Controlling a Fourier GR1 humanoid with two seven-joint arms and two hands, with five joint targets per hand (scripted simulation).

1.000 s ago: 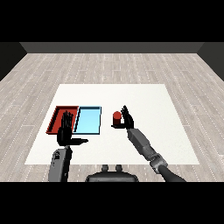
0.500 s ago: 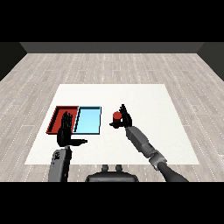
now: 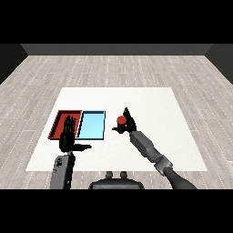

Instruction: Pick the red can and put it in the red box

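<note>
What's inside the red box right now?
The red tray shows only its bare red floor; no can lies in it. The left hand covers its near right part, hiding that bit. The red can is at the right hand.

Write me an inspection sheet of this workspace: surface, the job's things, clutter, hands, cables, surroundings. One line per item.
Surface: white table, square top, bare over most of its area.
Job's things: red can upright, to the right of both trays, outside them; red tray at the table's left, with the light blue tray right beside it on its right.
Clutter: nothing seen.
Hands: right hand at the red can, fingers not yet closed round it; left hand open, fingers straight, raised in front of the red tray, holding nothing.
Cables: nothing seen.
Surroundings: grey wood-plank floor around the table, dark wall behind.
</note>
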